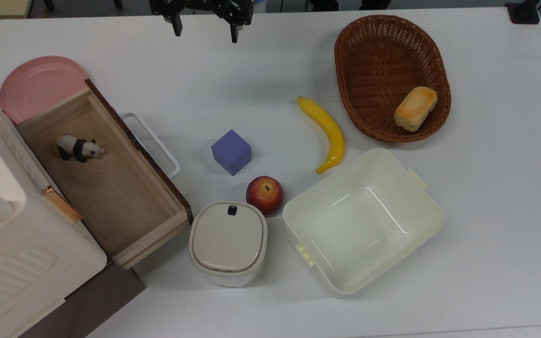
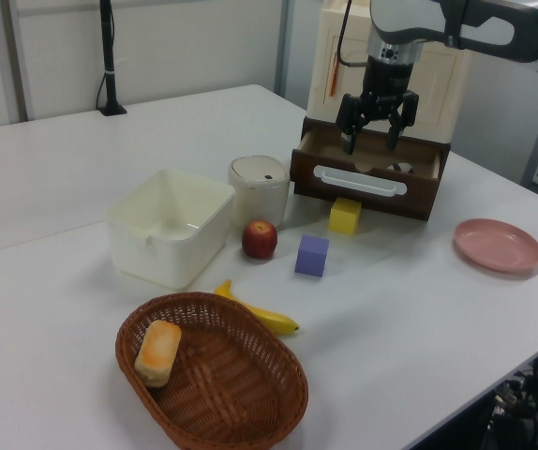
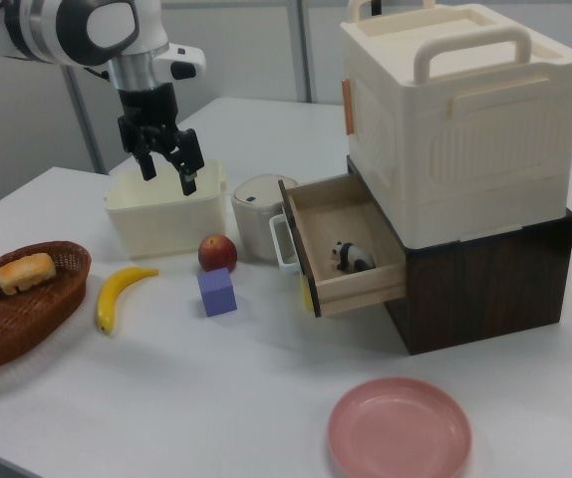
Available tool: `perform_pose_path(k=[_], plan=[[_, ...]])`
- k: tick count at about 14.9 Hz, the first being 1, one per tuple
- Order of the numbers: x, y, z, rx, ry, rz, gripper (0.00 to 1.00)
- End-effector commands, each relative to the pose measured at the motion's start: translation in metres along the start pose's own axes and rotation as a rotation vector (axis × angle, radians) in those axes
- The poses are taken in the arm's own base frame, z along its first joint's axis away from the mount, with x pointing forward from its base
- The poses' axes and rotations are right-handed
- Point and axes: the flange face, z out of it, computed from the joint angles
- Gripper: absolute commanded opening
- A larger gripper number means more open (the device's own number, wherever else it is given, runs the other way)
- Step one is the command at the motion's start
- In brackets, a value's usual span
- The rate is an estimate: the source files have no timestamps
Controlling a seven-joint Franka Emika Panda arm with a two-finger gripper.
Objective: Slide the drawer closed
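My gripper [image 1: 206,29] hangs in the air with its 2 black fingers [image 3: 147,165] spread apart and pointing down, holding nothing. My white arm [image 3: 77,28] reaches in from the right view's upper left, and from the left view's upper right, the wrist bent so the black hand drops straight down from it

white table [image 1: 486,211], banana [image 1: 328,133], apple [image 1: 264,195], purple cube [image 1: 231,152], basket [image 1: 383,61]

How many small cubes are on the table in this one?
2. A purple cube sits near the apple; a yellow cube sits low against the open drawer front. Others may be hidden.
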Motion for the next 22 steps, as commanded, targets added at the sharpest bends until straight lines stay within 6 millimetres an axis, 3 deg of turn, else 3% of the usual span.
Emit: perform_pose_path(k=[1,17,18,19,20,21,22], plan=[[0.0,-0.004,-0.009,-0.04,0.001,-0.047,1.0],[-0.002,-0.017,-0.001,-0.05,-0.011,-0.077,1.0],[-0.001,-0.015,0.001,-0.046,-0.014,-0.065,0.9],[0.0,-0.009,0.001,-0.039,-0.013,-0.048,0.55],[0.002,-0.006,0.001,-0.034,-0.003,-0.042,0.32],[0.004,-0.009,0.003,-0.03,0.015,-0.037,0.14],[0.006,-0.011,0.006,-0.029,0.026,-0.018,0.04]])
